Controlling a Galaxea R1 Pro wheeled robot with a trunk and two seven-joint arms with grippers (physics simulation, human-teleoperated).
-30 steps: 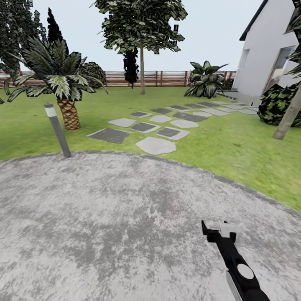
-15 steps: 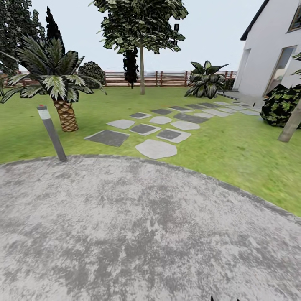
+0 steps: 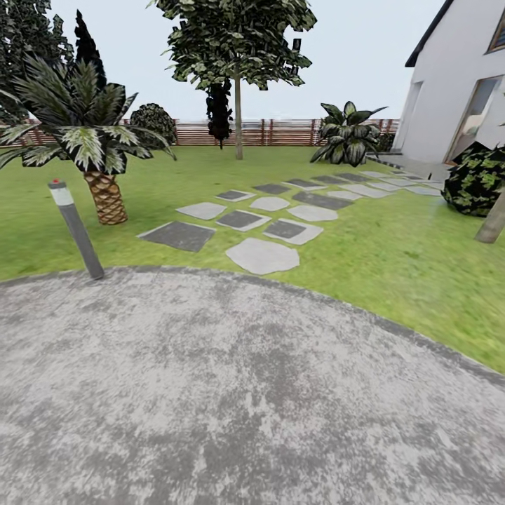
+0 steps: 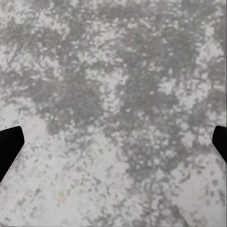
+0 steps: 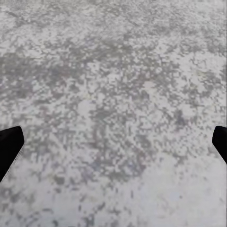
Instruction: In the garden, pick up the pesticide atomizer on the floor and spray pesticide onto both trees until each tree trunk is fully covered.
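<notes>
Left hand and right hand, each with fingers spread wide and nothing between them, over mottled grey paving. Beyond the paving, lawn with stepping slabs; a tree stands before the slat fence. Atomizer location cannot be told.

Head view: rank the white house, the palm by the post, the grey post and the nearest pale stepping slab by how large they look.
1. White house, cut off by the frame edge.
2. Palm.
3. Nearest pale stepping slab and grey post: too close to rank, one wide and flat, one tall and thin.
Apparent size only; distances differ.
</notes>
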